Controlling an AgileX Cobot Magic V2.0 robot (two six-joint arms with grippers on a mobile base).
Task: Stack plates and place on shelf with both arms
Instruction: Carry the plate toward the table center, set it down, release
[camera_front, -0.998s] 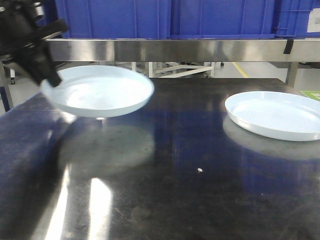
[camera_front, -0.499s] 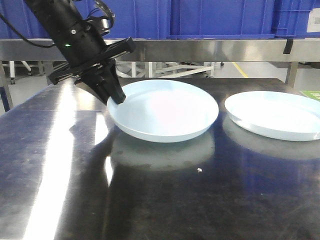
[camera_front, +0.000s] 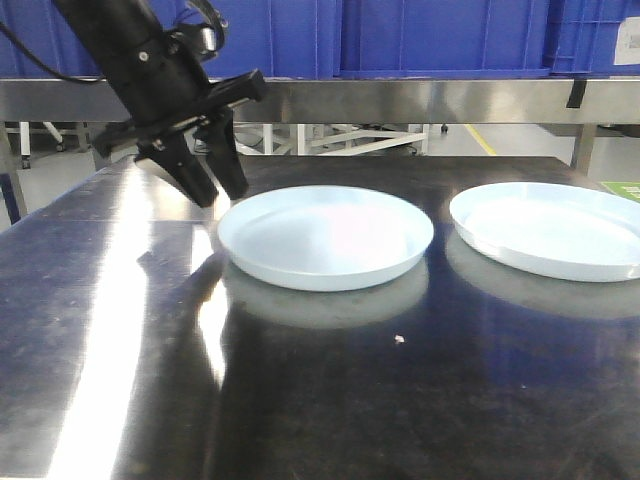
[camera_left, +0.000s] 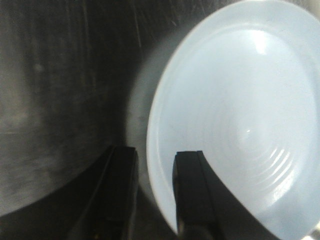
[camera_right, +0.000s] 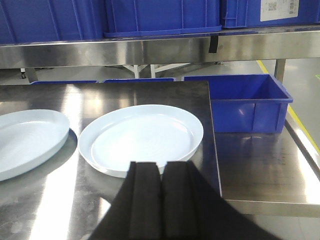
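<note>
Left hand (camera_front: 221, 197) hovers, fingers slightly parted, at the rim of one plate (camera_front: 326, 237). Right hand (camera_right: 161, 167) sits closed and empty before the other plate (camera_right: 142, 137).

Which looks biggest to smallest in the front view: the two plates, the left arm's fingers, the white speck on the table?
1. centre plate and right plate: they look alike, and the right one is cut by the frame edge, so no ranking between them.
2. left fingers
3. white speck
</note>
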